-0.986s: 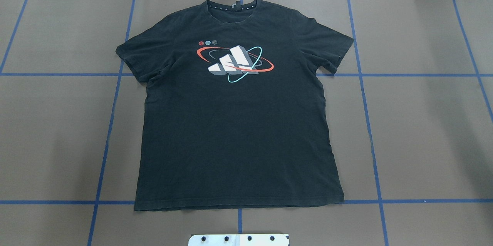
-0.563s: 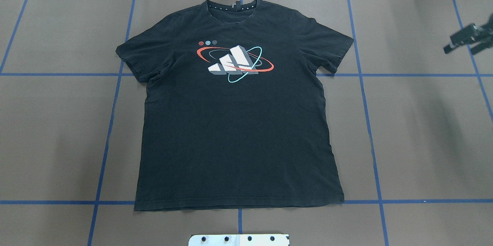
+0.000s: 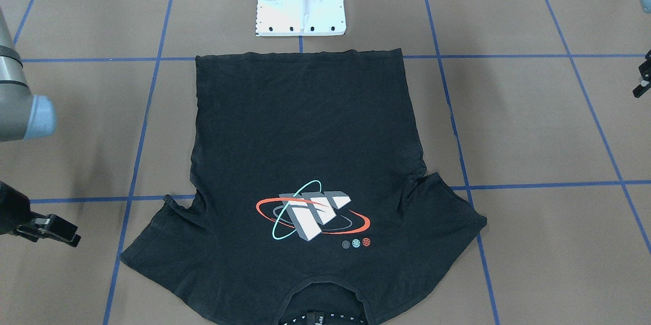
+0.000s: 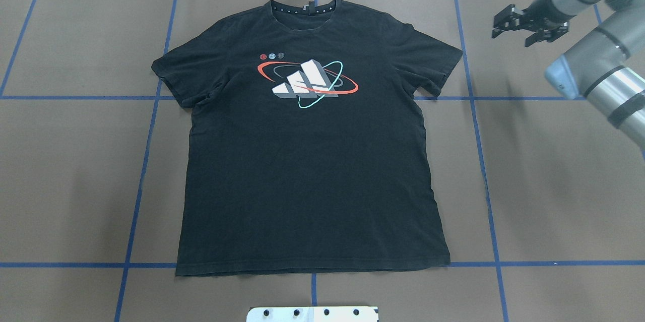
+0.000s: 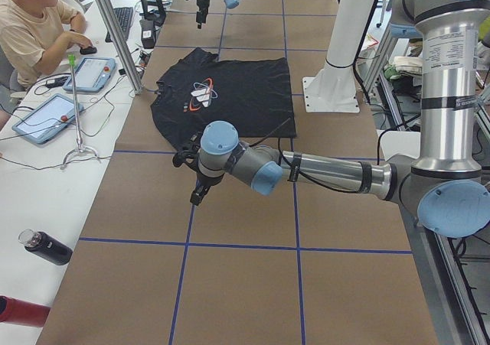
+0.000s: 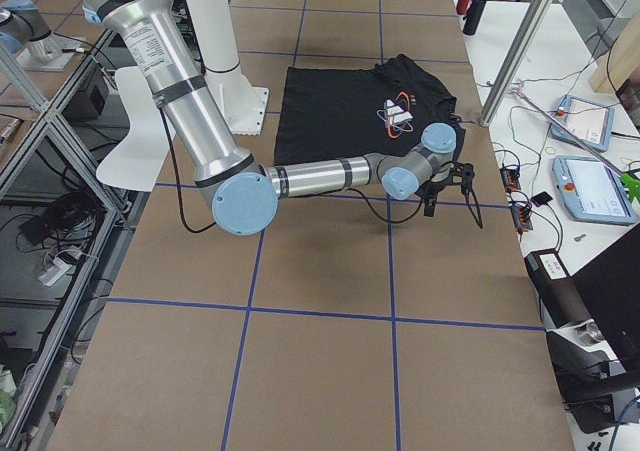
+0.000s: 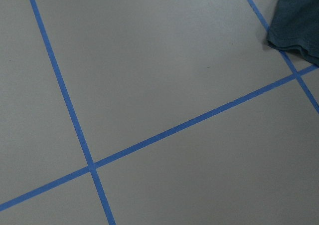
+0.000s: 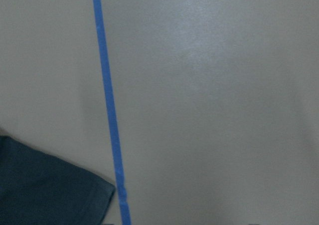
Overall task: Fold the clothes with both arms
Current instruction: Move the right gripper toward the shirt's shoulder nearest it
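Observation:
The black T-shirt [image 4: 307, 171] lies flat on the brown table, graphic up, collar at the far edge and hem towards the robot base. My right gripper [image 4: 511, 34] hovers open over bare table, just beyond and to the right of the shirt's right-hand sleeve [image 4: 438, 67]. In the front-facing view it shows at the left edge [image 3: 53, 229]. My left gripper [image 3: 643, 77] is only partly visible at that view's right edge; I cannot tell its state. The left wrist view catches a sleeve corner [image 7: 294, 30], and the right wrist view catches another [image 8: 50, 190].
Blue tape lines [image 4: 478, 161] divide the table into a grid. The white base mount [image 3: 301, 4] stands at the near edge behind the hem. A person [image 5: 34, 35] sits at a side table with tablets [image 5: 46, 115]. A dark bottle [image 5: 46, 247] stands there.
The right arm has swept in from the right edge, moving left and towards the far edge near the shirt's sleeve. The shirt has not moved.

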Controlling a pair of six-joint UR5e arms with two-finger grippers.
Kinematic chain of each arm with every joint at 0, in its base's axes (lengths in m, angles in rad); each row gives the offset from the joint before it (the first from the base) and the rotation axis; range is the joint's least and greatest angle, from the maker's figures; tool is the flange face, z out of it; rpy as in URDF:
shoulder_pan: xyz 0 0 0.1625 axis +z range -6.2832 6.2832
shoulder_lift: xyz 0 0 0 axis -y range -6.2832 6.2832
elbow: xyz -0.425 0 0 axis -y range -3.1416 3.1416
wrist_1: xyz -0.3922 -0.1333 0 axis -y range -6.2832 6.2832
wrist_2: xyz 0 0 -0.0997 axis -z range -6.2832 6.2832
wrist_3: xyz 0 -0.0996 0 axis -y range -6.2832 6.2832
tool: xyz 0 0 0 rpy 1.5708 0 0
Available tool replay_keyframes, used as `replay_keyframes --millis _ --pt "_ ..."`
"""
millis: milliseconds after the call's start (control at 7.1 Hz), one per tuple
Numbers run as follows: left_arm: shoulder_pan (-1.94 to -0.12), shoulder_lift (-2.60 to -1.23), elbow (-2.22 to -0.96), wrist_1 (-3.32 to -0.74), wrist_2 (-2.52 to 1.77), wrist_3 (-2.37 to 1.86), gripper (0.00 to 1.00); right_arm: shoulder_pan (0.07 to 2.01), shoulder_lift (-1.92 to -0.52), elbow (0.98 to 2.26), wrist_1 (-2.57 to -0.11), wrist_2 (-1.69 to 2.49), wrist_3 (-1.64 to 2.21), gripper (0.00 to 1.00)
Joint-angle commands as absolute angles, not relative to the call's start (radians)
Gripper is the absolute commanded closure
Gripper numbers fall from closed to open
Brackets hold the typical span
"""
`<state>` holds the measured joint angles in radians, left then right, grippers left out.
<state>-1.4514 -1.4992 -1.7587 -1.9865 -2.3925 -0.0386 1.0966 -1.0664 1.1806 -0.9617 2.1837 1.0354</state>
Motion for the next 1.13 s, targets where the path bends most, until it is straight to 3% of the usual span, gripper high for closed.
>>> replay_keyframes --millis 0,423,986 --pt "-1.451 -1.505 -1.758 -1.99 -2.399 -0.037 0.0 1.028 -1.019 1.138 -0.908 2.071 1.167 0.11" --pt "-1.451 -1.505 -1.766 -1.99 -2.401 -0.038 0.0 0.98 -0.973 1.017 -0.719 2.013 1.166 0.2" --pt "-1.451 -1.503 -1.775 -1.988 -2.439 -0.04 0.0 0.957 -0.977 1.003 -0.718 1.97 1.157 0.31"
